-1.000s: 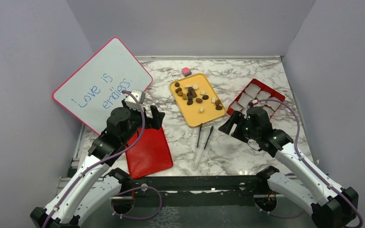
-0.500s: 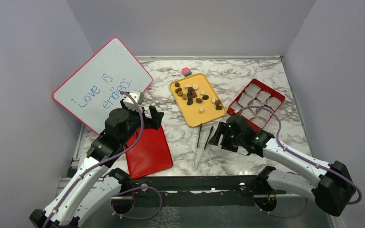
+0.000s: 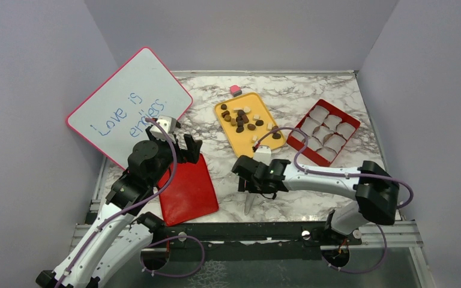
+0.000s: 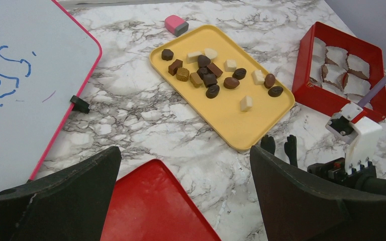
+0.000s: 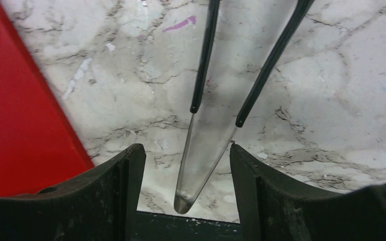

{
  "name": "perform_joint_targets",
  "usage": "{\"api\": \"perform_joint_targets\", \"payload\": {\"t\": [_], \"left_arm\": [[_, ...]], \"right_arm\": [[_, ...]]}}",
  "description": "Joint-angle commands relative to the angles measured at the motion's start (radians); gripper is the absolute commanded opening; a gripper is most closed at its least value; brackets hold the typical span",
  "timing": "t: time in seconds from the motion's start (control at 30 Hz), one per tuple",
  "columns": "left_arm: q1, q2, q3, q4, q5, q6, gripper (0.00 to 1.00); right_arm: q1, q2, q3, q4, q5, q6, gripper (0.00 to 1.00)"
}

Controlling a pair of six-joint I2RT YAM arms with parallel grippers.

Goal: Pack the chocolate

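The chocolate (image 3: pixel 247 122) lies as many small dark, brown and cream pieces on a yellow tray (image 3: pixel 240 150); it also shows in the left wrist view (image 4: pixel 216 80). Clear tongs with black tips (image 5: pixel 203 145) lie on the marble below the tray, their joined end toward the near edge (image 3: pixel 250 203). My right gripper (image 5: pixel 186 150) is open, low over the tongs, one finger on each side of the joined end, in the top view (image 3: pixel 249 175). My left gripper (image 3: pixel 187 147) is open and empty above the far corner of a red lid (image 4: pixel 151 211).
A red box (image 3: pixel 310 155) with white paper cups stands at the right (image 4: pixel 309 95). A whiteboard (image 3: pixel 129 105) leans at the left. A pink eraser (image 3: pixel 235 90) lies behind the tray. The red lid (image 3: pixel 187 189) lies left of the tongs.
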Motion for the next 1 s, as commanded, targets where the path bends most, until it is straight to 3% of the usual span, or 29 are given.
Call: {"api": "perform_joint_targets", "payload": {"t": [0.0,0.2,0.37,0.67,0.97], "left_arm": [[-0.004,-0.009,-0.012,-0.003,-0.026,0.014,0.99],[-0.004,-0.009,-0.012,-0.004,-0.024,0.014,0.99],[-0.005,-0.013,-0.015,-0.003,-0.027,0.016,0.99],[-0.004,-0.012,-0.015,-0.003,-0.026,0.017,0.99],[-0.004,-0.007,-0.014,-0.003,-0.020,0.019,0.99]], "right_arm": [[0.048,0.106,0.090,-0.211,0.179,0.101,0.67],[0.064,0.214,0.137,-0.271,0.205,0.136,0.67],[0.064,0.214,0.117,-0.280,0.210,0.132,0.66],[0.064,0.046,-0.059,-0.207,0.169,0.032,0.60],[0.064,-0.157,-0.238,0.048,0.042,-0.270,0.56]]}}
